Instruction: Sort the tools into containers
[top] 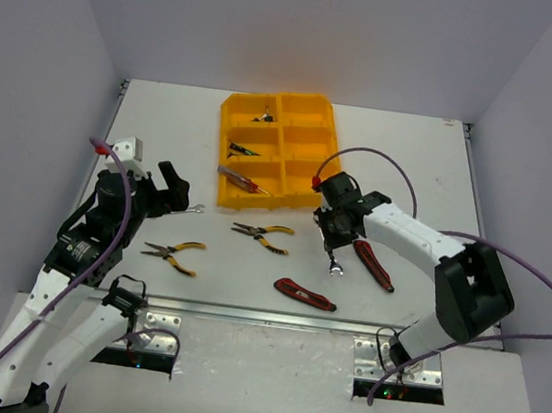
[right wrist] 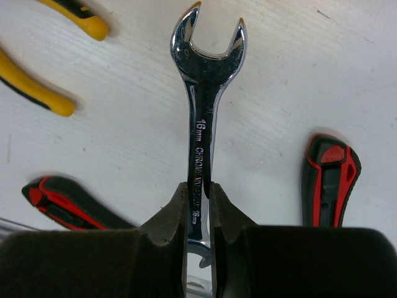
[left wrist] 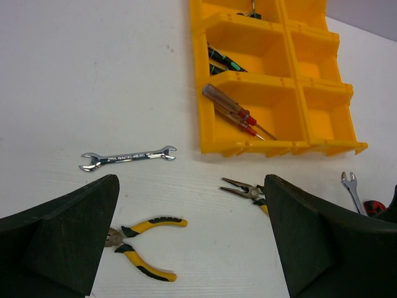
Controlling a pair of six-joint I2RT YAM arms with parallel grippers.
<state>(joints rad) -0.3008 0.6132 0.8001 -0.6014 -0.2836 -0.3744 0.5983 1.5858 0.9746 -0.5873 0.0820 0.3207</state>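
your right gripper (right wrist: 198, 189) is pinched tight on the silver wrench (right wrist: 205, 93); your left gripper (left wrist: 192, 183) hangs wide open, holding nothing

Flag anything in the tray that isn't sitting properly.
The screwdrivers in the near-left compartment of the tray lie diagonally, with their handle ends propped on the left wall rather than flat inside, so they look askew. Nothing else in the tray stands out.
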